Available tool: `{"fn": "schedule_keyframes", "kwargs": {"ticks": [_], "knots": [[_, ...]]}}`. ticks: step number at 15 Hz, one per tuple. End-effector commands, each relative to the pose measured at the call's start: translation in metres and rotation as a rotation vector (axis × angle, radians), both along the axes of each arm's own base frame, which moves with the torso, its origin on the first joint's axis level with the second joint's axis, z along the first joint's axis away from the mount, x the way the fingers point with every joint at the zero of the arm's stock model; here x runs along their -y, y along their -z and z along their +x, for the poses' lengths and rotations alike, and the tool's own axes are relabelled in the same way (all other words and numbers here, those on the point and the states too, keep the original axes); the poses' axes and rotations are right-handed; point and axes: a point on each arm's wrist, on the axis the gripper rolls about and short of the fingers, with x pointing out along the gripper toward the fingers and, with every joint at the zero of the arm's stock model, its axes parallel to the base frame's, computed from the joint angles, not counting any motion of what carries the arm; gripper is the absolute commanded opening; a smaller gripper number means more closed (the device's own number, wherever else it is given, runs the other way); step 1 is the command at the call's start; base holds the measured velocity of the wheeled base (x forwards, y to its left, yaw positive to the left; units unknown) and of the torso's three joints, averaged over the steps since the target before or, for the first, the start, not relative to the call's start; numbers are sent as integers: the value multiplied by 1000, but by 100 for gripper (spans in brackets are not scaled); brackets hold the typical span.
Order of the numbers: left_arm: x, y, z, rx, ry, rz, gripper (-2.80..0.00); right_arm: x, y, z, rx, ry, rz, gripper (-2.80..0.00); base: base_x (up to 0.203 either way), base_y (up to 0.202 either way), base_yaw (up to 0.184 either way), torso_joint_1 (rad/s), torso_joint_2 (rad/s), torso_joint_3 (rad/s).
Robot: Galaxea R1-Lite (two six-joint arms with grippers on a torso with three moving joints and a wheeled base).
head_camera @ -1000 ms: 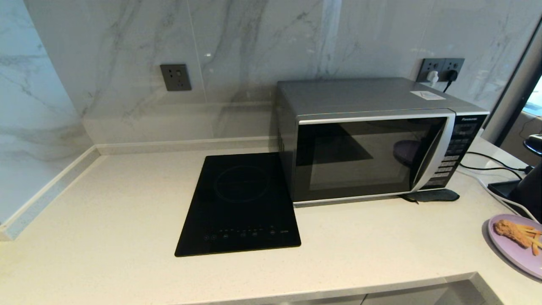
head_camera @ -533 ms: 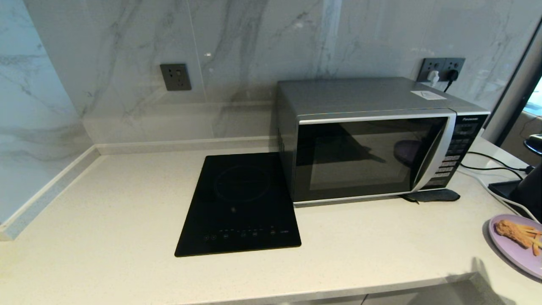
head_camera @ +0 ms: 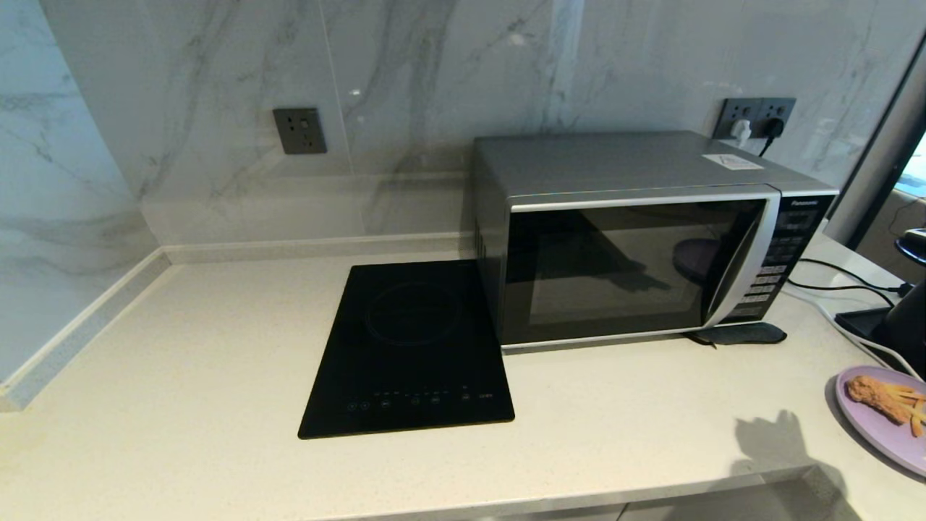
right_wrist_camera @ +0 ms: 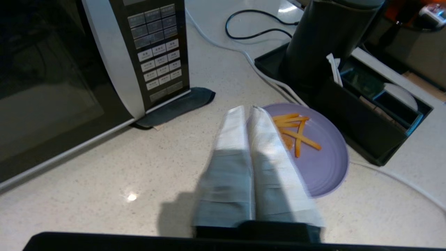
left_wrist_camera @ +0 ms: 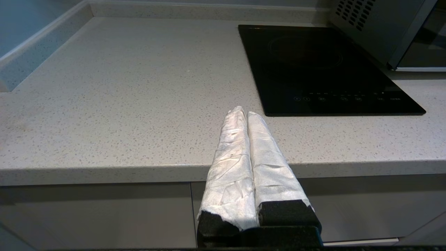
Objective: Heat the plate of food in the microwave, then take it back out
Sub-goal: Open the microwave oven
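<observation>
Countertop (head_camera: 181,376) edge: plate of food (head_camera: 879,420) beside closed microwave (head_camera: 636,246).

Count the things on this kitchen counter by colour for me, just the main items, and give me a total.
Silver-grey: 1, the boxy microwave with its dark glass door shut.
Black: 4, the flat glass induction hob, the dark pad under the microwave's front corner, the organiser tray, the tall kettle-like appliance beside it.
Lilac-purple: 1, the round plate of food holding orange fries.
Total: 6

Uneven light; a dark shadow on the counter (head_camera: 217,376), motion-blurred right-wrist jaws
</observation>
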Motion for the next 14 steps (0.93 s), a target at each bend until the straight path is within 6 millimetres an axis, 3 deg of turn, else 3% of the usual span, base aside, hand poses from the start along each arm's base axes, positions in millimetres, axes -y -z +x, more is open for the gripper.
{"fn": "schedule_keyframes", "kwargs": {"ticks": [1, 6, 11, 14], "knots": [[0, 0, 0, -1, -1, -1, -280, -1, 9, 20, -17, 8, 1, 0, 0, 0, 0, 0, 0, 0], [0, 0, 0, -1, -1, -1, -280, -12, 25, 46, -48, 29, -17, 0, 0, 0, 0, 0, 0, 0], [0, 0, 0, -1, -1, -1, -280, -28, 42, 86, -35, 232, -90, 0, 0, 0, 0, 0, 0, 0], [0, 0, 0, -1, -1, -1, -280, -56, 54, 110, -17, 367, -149, 0, 0, 0, 0, 0, 0, 0]]}}
